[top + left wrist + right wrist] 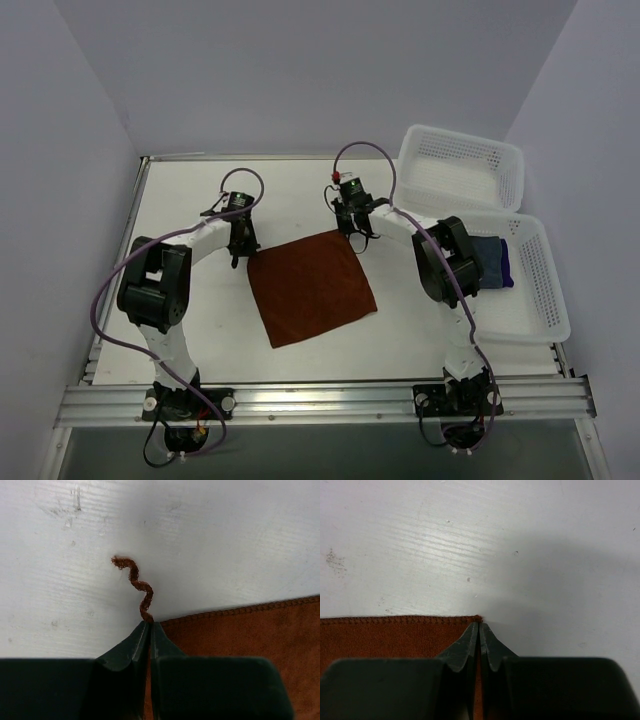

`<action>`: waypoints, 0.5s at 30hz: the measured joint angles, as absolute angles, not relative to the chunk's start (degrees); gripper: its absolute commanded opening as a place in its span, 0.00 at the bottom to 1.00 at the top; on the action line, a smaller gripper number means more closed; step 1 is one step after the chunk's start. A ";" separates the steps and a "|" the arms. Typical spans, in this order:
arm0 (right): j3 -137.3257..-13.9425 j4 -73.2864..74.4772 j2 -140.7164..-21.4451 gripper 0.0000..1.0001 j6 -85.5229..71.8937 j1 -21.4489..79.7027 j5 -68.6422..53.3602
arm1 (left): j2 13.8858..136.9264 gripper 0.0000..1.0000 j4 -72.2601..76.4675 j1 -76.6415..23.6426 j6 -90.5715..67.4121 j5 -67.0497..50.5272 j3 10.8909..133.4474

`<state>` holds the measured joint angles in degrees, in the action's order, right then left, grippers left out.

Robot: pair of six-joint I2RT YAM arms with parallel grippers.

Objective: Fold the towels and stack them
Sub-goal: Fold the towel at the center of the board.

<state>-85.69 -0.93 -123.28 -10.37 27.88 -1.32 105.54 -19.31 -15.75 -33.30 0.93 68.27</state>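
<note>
The rust orange-brown towel lies spread flat in the middle of the table. My left gripper is shut on its far left corner; in the left wrist view the cloth runs right from the jaws and a loose curly thread sticks out ahead. My right gripper is shut on the far right corner; in the right wrist view the cloth runs left. The blue-grey towel and the purple towel lie in the near basket.
Two white perforated baskets stand at the right: one at the far right, one nearer holding the two towels. A metal rail runs along the table's near edge.
</note>
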 measured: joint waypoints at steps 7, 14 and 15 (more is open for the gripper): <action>-86.63 -1.58 -123.26 0.00 -7.31 26.24 -2.44 | 105.54 0.02 -20.36 -15.73 -30.15 2.22 76.55; -87.22 -2.98 -119.85 0.00 -4.43 25.47 -3.53 | 105.19 0.02 -18.44 -15.73 -26.81 2.37 81.19; -86.74 -3.49 -118.76 0.00 -4.23 25.50 -3.88 | 104.97 0.03 -18.28 -15.73 -26.55 2.35 80.95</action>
